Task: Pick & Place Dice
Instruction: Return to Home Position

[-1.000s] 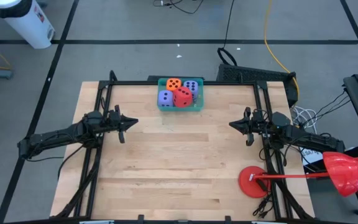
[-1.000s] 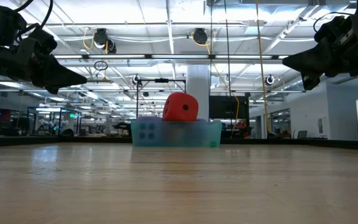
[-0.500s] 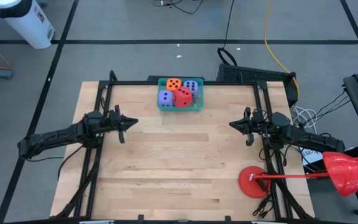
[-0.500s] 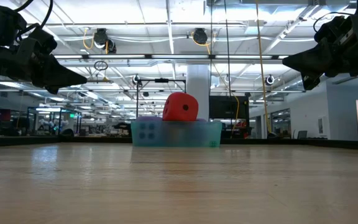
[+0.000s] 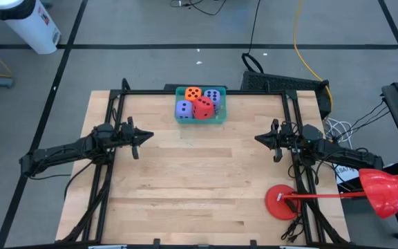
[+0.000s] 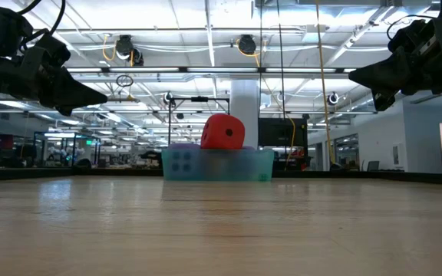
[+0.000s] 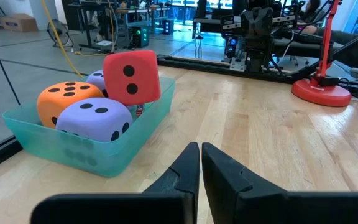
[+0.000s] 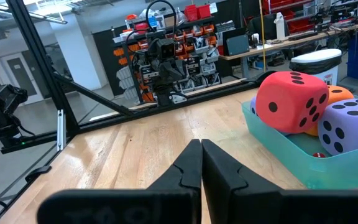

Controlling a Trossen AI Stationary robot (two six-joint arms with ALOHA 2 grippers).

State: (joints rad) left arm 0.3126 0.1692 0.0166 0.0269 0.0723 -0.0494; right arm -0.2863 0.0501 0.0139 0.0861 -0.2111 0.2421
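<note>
High view: the red die (image 5: 204, 107), the orange die (image 5: 193, 93) and two purple dice (image 5: 184, 108) lie together in the green bin (image 5: 199, 121) at the far edge of the table (image 5: 199, 180), the red one on top. The left gripper (image 5: 144, 136) hangs clenched and empty over the table's left side, the right gripper (image 5: 260, 139) likewise opposite

We see a red die (image 5: 204, 107), an orange die (image 5: 193, 93) and purple dice (image 5: 184, 108), all dark-pipped, in a teal bin (image 7: 86, 152) on our blond-wood counter (image 5: 199, 180).
</note>
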